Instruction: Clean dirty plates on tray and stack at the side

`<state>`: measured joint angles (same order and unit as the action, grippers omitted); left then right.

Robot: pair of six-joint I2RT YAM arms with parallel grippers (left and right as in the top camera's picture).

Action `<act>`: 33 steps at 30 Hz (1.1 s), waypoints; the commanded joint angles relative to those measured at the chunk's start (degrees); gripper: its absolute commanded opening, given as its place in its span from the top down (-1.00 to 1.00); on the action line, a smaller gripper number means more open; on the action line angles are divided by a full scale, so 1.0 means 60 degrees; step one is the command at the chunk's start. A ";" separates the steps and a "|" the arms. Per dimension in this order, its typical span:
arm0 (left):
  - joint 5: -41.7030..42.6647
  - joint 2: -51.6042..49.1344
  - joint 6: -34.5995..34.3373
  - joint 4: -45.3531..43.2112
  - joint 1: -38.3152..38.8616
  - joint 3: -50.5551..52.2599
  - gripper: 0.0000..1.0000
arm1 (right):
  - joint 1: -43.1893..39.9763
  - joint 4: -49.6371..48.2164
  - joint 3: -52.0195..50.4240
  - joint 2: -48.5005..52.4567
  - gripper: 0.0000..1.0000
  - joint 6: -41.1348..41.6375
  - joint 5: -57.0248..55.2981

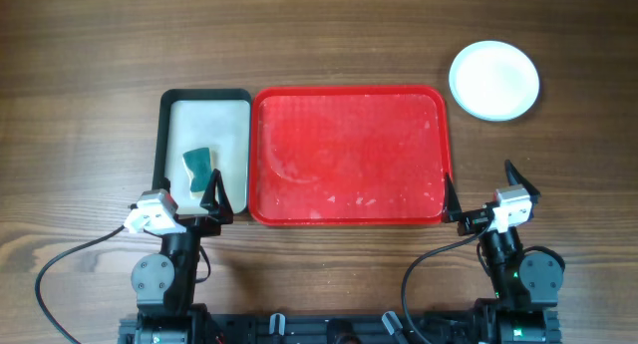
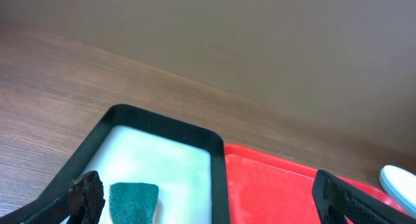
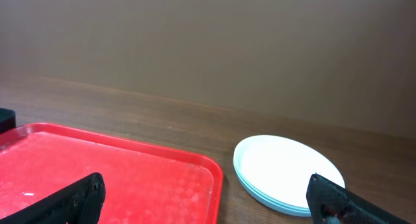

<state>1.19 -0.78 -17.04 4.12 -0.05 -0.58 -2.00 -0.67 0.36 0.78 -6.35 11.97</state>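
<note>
The plates (image 1: 494, 80) sit in one stack on the table at the back right, the white one on top with pale aqua rims under it; the stack also shows in the right wrist view (image 3: 286, 172). The red tray (image 1: 347, 157) lies in the middle, bare of plates, with pale smears on its floor; it also shows in the left wrist view (image 2: 273, 191) and the right wrist view (image 3: 117, 178). My left gripper (image 1: 212, 197) is open and empty at the front of the cream tray. My right gripper (image 1: 481, 192) is open and empty by the red tray's front right corner.
A black-rimmed cream tray (image 1: 204, 113) lies left of the red tray and holds a green sponge (image 1: 197, 169), which also shows in the left wrist view (image 2: 133, 202). Bare wooden table surrounds both trays.
</note>
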 commanded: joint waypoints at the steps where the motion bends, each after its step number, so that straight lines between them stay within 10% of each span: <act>1: 0.0051 0.0095 0.0681 0.0051 0.0025 0.0040 -1.00 | -0.0047 -0.0040 -0.0011 -0.0084 -0.99 -0.0135 0.0025; 16: 0.0080 0.0095 0.3297 0.0055 0.0029 0.0040 -1.00 | -0.0047 -0.0040 -0.0011 -0.0084 -0.99 -0.0135 0.0025; 33: 0.0117 0.0095 0.3271 0.0044 0.0029 0.0040 -1.00 | -0.0047 -0.0036 -0.0011 -0.0084 -0.99 -0.0135 0.0025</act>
<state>1.21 -0.78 1.45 4.12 -0.03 -0.58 -2.00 -0.67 0.36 0.78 -6.35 11.97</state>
